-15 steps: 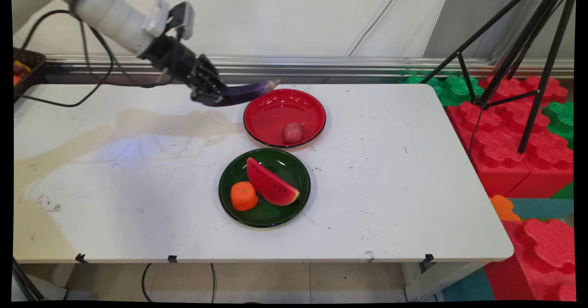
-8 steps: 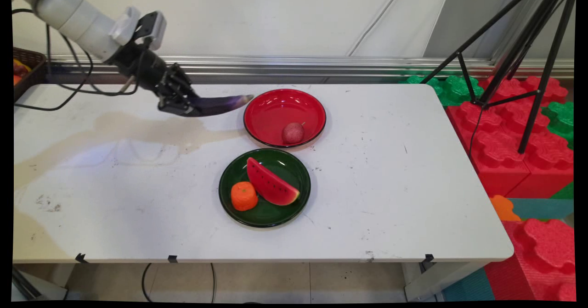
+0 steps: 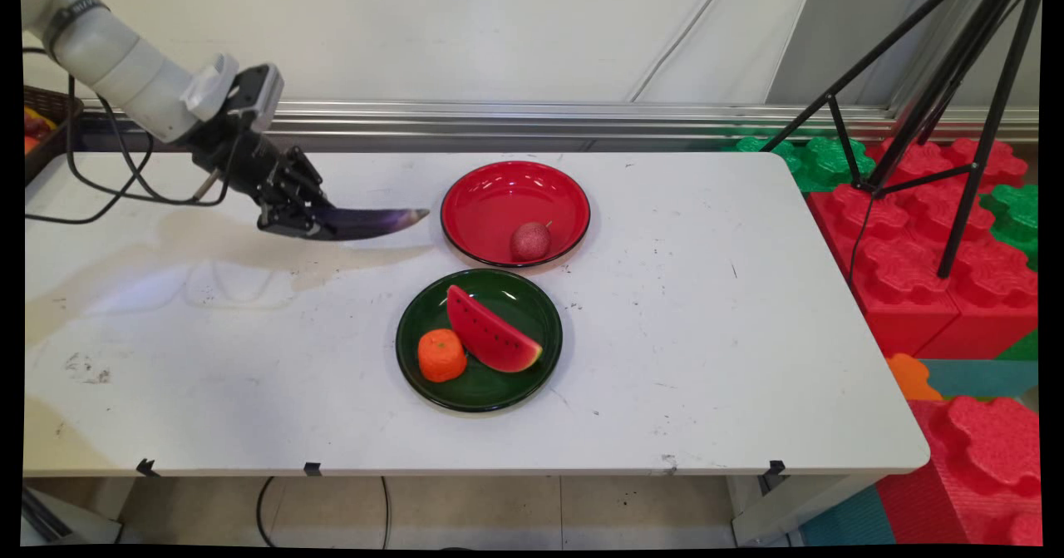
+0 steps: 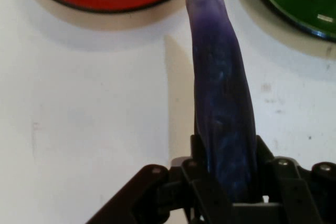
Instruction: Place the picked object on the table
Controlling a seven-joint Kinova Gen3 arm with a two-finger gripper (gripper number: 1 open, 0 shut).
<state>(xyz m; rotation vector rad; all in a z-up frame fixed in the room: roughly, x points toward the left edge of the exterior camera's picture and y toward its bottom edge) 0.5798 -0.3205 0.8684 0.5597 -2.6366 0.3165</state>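
The gripper [image 3: 291, 221] is clamped on one purple eggplant [image 3: 370, 223], gripping its thick end, and hangs low over the table [image 3: 748, 333] toward the far left corner. In the hand view the gripper [image 4: 226, 182] has the eggplant [image 4: 223, 103] squeezed between its black fingers [image 4: 202, 174], and the eggplant's tapered tip points at the gap between the two plates. There are two plates near the middle of the table. One red plate [image 3: 499, 196] sits nearer the far edge and holds one small reddish round fruit [image 3: 529, 241]. One green plate [image 3: 532, 308] sits just beside it toward the near edge and holds two things: one watermelon slice [image 3: 490, 340] and one orange piece [image 3: 441, 355], touching each other. The eggplant's tip is just beside the red plate's left rim, apart from it. The eggplant is clear of the tabletop.
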